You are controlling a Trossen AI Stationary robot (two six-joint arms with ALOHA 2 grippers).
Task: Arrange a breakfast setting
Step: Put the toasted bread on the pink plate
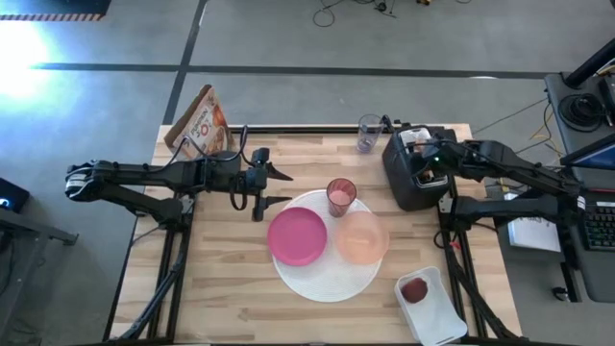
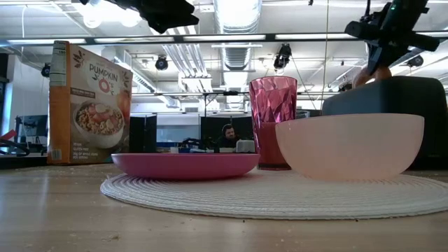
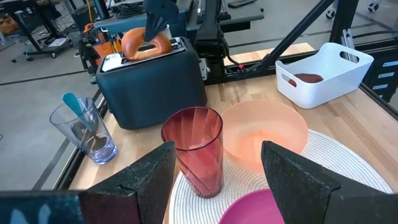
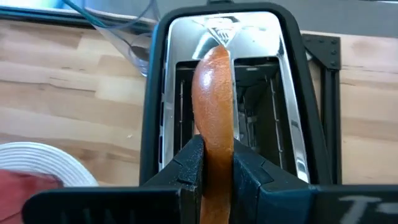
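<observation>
The right gripper [image 4: 214,180] is clenching the tan, ring-shaped bagel [image 4: 213,106] edge-on above the slot of the black toaster [image 1: 413,173]. The left gripper [image 1: 279,187] is hovering, fingers released, beside the large white round woven disc [image 1: 327,279] carrying the magenta plate [image 1: 297,236], the peach bowl [image 1: 361,237] and the pink tumbler [image 1: 341,196].

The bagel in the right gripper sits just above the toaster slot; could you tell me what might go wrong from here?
1. The right gripper pinches the bagel by a thin edge, so it might slip and drop back into the toaster.
2. The way to the magenta plate passes the pink tumbler and peach bowl; a low carry could knock them.
3. The left gripper hangs open beside the tumbler, so the arms could crowd each other.
</observation>
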